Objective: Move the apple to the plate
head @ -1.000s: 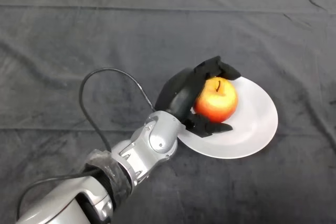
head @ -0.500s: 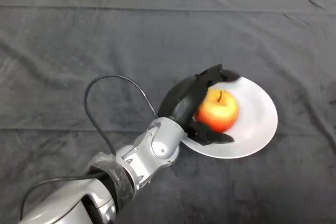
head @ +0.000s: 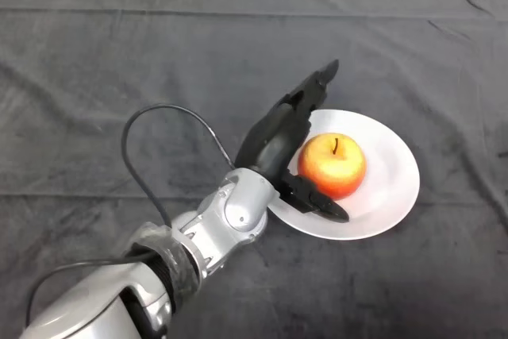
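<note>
A red and yellow apple [head: 332, 165] sits upright on a white plate [head: 394, 185], stem up, a little left of the plate's middle. My left hand [head: 276, 139] is just left of the apple, over the plate's left rim. Its fingers [head: 314, 86] are straight and point up and away, clear of the apple. The thumb [head: 319, 202] lies stretched over the plate below the apple. The hand holds nothing.
The table is under a dark wrinkled cloth [head: 119, 61]. My silver-grey forearm [head: 214, 228] comes in from the lower left.
The fingers that curled round the apple have straightened and let it go. The apple now rests on the plate, and the hand has drawn back a little to the left.
</note>
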Tool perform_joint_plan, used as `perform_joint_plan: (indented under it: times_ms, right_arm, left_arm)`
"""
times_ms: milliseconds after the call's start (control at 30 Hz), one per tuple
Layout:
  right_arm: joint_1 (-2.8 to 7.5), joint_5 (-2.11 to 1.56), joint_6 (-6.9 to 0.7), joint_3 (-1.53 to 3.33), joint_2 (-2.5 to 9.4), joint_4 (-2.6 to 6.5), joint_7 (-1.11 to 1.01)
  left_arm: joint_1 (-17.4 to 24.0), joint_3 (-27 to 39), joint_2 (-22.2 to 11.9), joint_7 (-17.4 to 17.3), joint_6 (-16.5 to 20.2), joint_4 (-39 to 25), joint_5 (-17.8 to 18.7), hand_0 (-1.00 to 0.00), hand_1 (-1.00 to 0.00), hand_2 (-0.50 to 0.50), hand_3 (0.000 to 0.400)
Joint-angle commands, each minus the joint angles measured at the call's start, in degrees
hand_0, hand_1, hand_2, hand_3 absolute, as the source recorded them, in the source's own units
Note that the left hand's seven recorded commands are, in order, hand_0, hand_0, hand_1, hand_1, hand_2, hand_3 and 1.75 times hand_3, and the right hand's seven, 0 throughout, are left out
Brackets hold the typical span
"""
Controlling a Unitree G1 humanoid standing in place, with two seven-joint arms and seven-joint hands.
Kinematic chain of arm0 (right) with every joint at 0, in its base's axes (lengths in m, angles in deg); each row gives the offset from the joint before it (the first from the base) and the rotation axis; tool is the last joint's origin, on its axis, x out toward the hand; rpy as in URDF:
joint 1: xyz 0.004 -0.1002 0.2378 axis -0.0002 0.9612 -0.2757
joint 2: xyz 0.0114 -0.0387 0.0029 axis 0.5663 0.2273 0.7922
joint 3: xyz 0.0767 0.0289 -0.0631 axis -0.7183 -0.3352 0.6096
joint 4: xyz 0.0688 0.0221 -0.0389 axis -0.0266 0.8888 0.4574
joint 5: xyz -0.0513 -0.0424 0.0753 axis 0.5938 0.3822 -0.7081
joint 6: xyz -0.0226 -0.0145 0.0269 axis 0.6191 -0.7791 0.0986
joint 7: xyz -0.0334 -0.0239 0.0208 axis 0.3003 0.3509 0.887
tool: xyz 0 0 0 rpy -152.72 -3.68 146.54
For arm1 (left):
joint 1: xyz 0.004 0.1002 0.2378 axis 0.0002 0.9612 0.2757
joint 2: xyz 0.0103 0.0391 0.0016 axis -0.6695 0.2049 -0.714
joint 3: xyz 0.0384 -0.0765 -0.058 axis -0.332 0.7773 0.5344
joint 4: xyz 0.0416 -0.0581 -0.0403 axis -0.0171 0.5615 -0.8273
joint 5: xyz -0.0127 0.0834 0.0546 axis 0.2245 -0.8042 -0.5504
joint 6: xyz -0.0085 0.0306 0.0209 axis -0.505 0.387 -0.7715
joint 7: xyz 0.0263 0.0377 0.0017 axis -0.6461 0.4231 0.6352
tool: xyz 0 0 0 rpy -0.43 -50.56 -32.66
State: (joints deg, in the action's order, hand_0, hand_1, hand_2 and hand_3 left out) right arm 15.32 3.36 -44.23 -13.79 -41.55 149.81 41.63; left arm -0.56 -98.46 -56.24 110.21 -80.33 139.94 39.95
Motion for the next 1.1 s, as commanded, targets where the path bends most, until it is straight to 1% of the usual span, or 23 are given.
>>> perform_joint_plan:
  times_ms: [33, 200, 367, 667, 900, 1100]
  right_arm:
    - [-1.86, -1.41, 0.23, -0.87, -2.02, -0.4, -0.4]
    - [-1.85, -1.4, 0.25, -0.87, -2.0, -0.42, -0.4]
    - [-1.84, -1.38, 0.26, -0.86, -1.98, -0.47, -0.39]
    - [-1.77, -1.36, 0.28, -0.83, -1.89, -0.64, -0.34]
    - [-1.71, -1.34, 0.3, -0.8, -1.82, -0.81, -0.29]
    - [-1.65, -1.33, 0.3, -0.78, -1.74, -0.98, -0.22]
  left_arm:
    - [-3.18, 2.73, -3.21, -0.15, -1.44, -2.33, 0.21, 0.0, 0.0, 0.0, 0.0]
    - [-1.47, 6.0, -6.61, 0.01, -2.76, -5.03, -0.14, 0.0, 0.0, 0.0, 0.0]
    - [0.79, 9.99, -10.8, -0.03, -3.01, -9.4, -0.03, 0.0, 0.0, 0.0, 0.0]
    - [6.22, 18.24, -18.79, -0.25, -2.57, -18.52, 1.07, 0.0, 0.0, 0.0, 0.0]
    - [10.39, 24.5, -22.87, 0.22, -1.59, -23.89, 1.83, 0.0, 0.0, 0.0, 0.0]
    - [14.02, 30.38, -26.76, -0.23, 0.01, -28.95, 3.35, 0.0, 0.0, 0.0, 0.0]
